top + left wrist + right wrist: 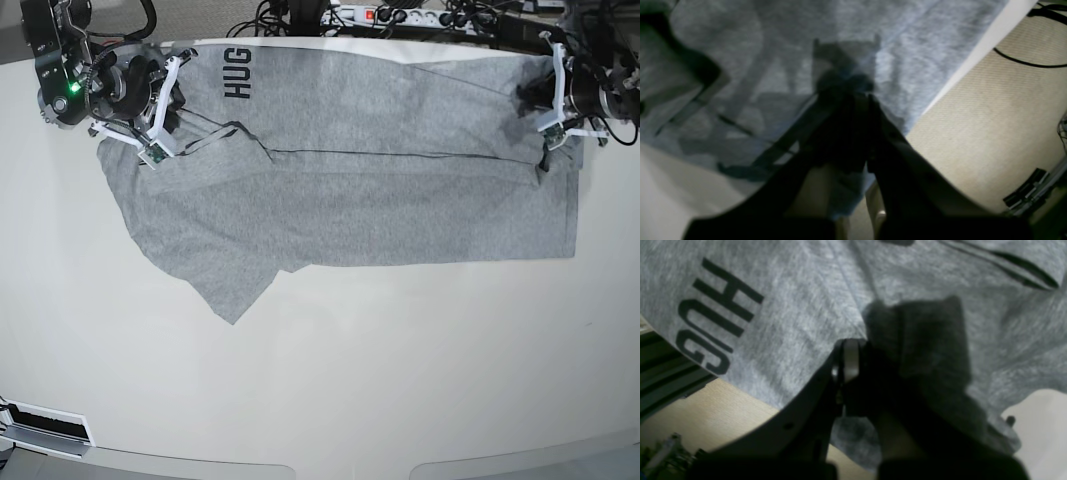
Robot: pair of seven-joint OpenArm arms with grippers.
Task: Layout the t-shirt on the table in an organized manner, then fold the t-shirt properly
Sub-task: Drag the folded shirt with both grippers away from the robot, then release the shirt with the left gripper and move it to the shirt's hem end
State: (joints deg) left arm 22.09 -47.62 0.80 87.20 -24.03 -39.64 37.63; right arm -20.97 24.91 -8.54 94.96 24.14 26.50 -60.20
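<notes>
The heather-grey t-shirt (350, 200) lies spread along the far side of the off-white table (350, 380), with a fold line across its width and black lettering (238, 75) at the far left. One sleeve points toward the near left. My right gripper (172, 108) is shut on the shirt's left end; the right wrist view shows it (853, 353) pinching grey cloth (806, 306) beside the lettering (716, 316). My left gripper (540, 120) is shut on the shirt's right end; the left wrist view shows it (857, 96) clamped on cloth (907, 50) near the table edge (990, 36).
A power strip and cables (390, 15) lie behind the table's far edge. Beige carpet (990, 116) with a black cable (1023, 61) lies beyond the table on the left arm's side. Carpet (723, 400) also shows beside the right gripper. A slotted panel (45, 430) sits at the near left corner.
</notes>
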